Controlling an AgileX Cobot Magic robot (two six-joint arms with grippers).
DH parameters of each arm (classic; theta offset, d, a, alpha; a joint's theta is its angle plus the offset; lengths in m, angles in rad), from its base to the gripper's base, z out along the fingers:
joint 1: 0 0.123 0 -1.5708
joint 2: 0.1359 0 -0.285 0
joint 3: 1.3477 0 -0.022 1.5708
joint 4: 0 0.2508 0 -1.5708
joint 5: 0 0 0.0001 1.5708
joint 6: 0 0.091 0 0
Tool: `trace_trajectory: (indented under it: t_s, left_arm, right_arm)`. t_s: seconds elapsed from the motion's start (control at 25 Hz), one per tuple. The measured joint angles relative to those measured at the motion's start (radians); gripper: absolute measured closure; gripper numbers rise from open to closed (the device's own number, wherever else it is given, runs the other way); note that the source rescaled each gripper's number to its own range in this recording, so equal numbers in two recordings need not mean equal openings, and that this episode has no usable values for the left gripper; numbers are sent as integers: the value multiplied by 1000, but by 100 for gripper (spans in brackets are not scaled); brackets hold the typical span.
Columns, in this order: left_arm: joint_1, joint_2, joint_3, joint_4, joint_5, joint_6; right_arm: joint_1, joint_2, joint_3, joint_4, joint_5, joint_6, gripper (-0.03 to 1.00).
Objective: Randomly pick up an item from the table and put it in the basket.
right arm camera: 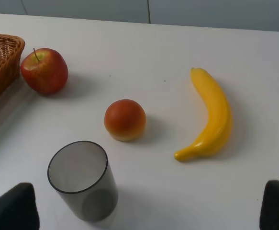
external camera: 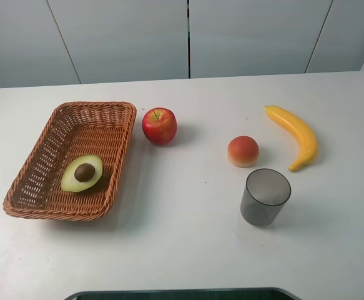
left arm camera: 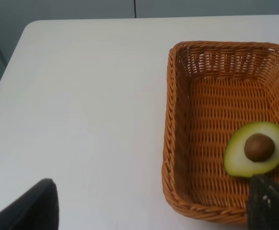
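Observation:
The halved avocado (external camera: 82,173) lies cut side up, pit showing, inside the brown wicker basket (external camera: 116,164) on the left of the white table (external camera: 182,250). The left wrist view shows the avocado (left arm camera: 254,150) in the basket (left arm camera: 175,143). My left gripper (left arm camera: 149,211) is open and empty, back from the basket's near end; one of its fingertips (left arm camera: 268,201) overlaps the rim in this view. My right gripper (right arm camera: 146,211) is open and empty, back from the cup. Neither arm shows in the exterior high view.
A red apple (external camera: 159,125) stands just right of the basket. An orange-red peach (external camera: 243,151), a yellow banana (external camera: 297,134) and a grey translucent cup (external camera: 265,197) are on the right half. In the right wrist view the cup (right arm camera: 83,180) is nearest.

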Motion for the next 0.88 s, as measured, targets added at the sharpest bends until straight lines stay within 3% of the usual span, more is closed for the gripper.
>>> trace_trajectory:
  t_s: [0.32,0.72,0.88]
  left_arm:
    - [0,0,0,0,0,0]
    - [0,0,0,0,0,0]
    - [0,0,0,0,0,0]
  right_arm:
    - [-34,0,0,-17,-8,4,-3]
    - [-353,0,0,-17,-8,1,-3]
    - [-436,0,1,42,-8,-79,-3]
